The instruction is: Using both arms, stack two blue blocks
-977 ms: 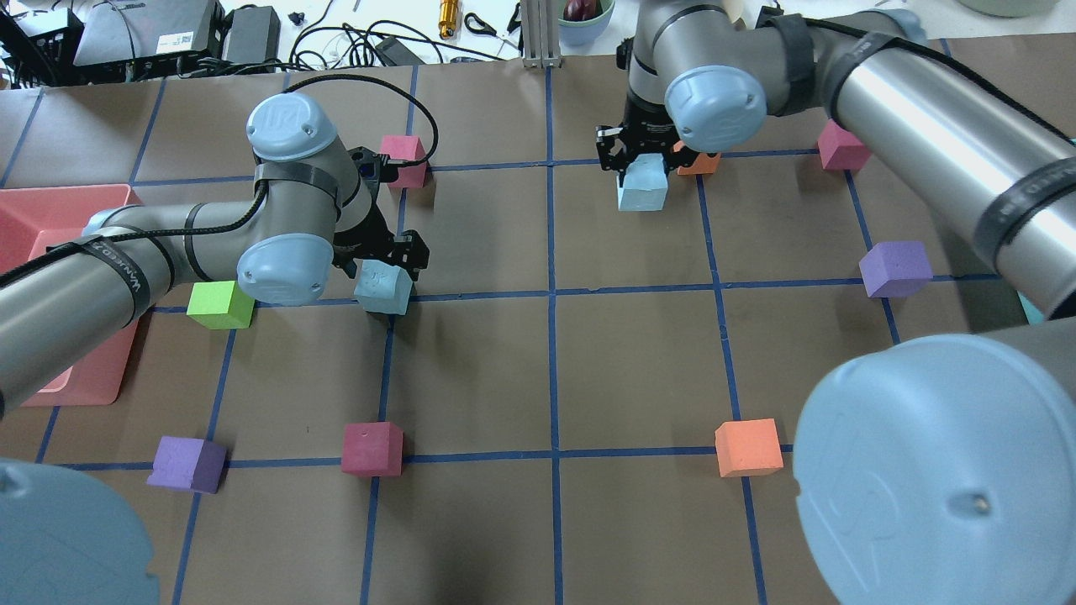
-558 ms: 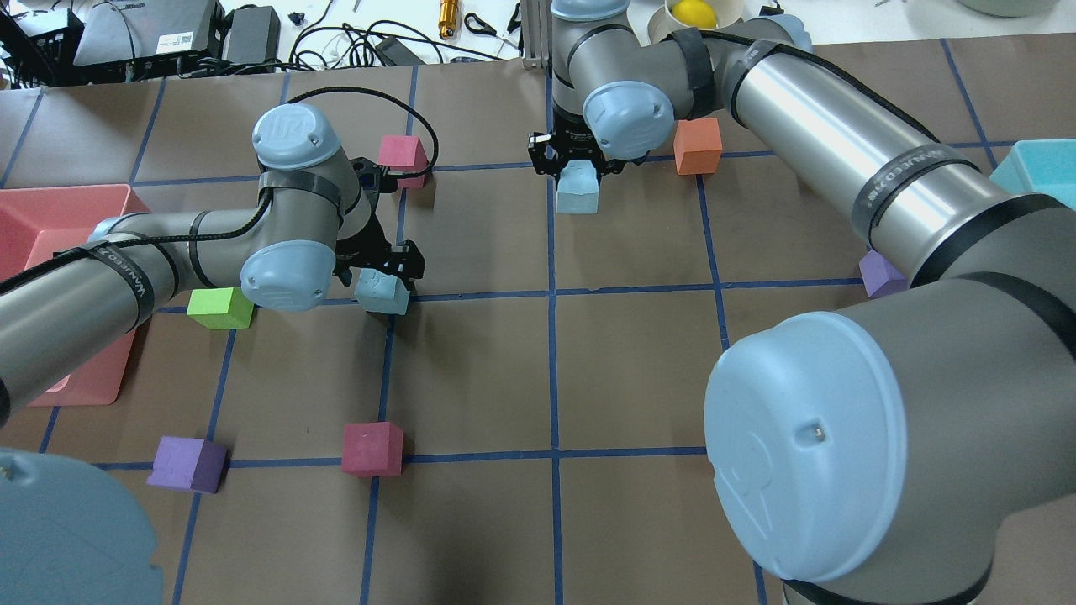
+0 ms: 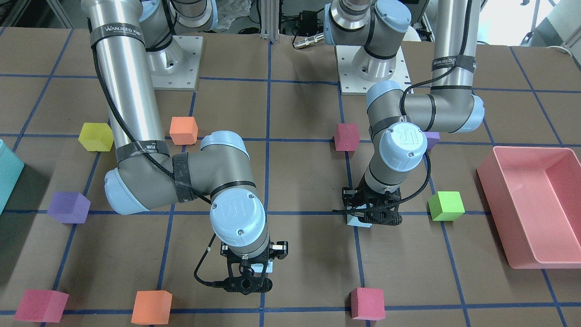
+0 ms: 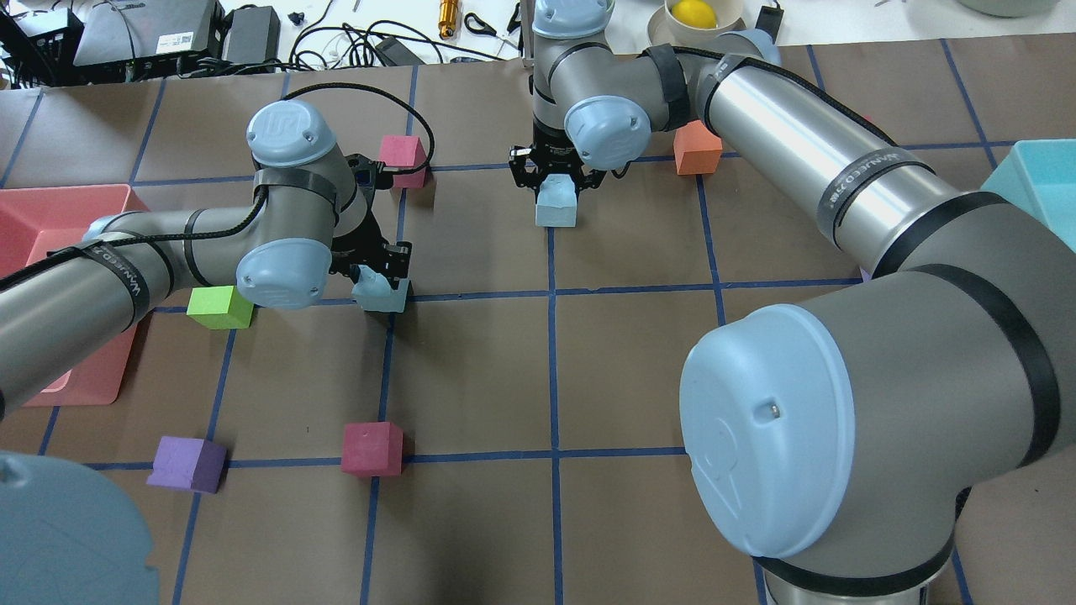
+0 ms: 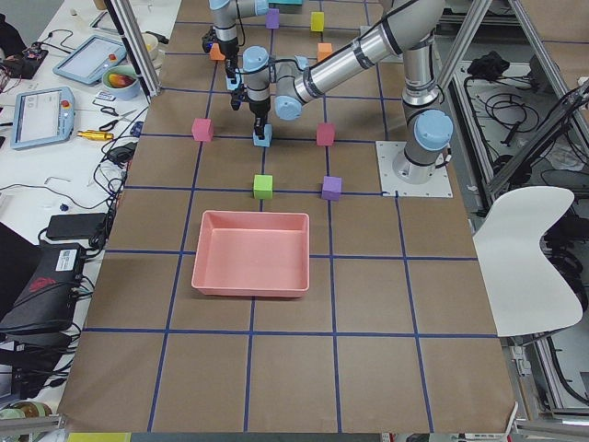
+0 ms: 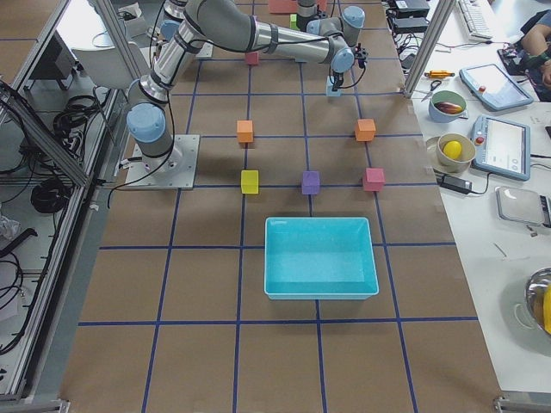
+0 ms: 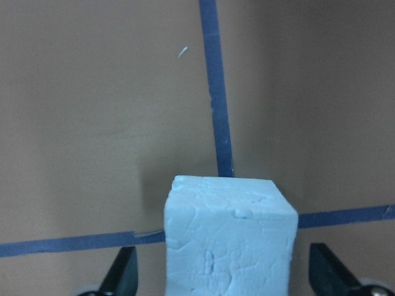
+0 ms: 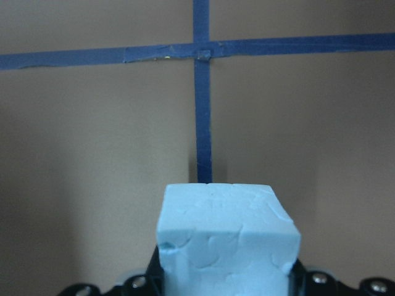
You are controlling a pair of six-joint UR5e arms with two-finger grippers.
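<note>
One blue block point(image 4: 382, 296) sits on the table at a tape crossing, left of centre. My left gripper point(image 4: 380, 273) is low over it and open. In the left wrist view this block point(image 7: 228, 240) stands between the fingers point(image 7: 122, 271), with a gap on each side. My right gripper point(image 4: 555, 181) is shut on the other blue block point(image 4: 556, 206) and holds it low on the centre tape line at the far side. It fills the bottom of the right wrist view point(image 8: 225, 234). In the front view the left gripper point(image 3: 373, 217) mostly hides its block point(image 3: 356, 221).
A green cube point(image 4: 220, 306) lies just left of the left gripper, and a pink tray point(image 4: 50, 218) beyond it. A pink cube point(image 4: 401, 156), an orange cube point(image 4: 697, 147), a crimson cube point(image 4: 371, 448) and a purple cube point(image 4: 187, 463) lie around. A teal bin point(image 4: 1030, 168) stands at the right edge.
My right arm has carried its blue block leftward, from the right half to the centre line. My left gripper has kept low over its block, which has stayed in place.
</note>
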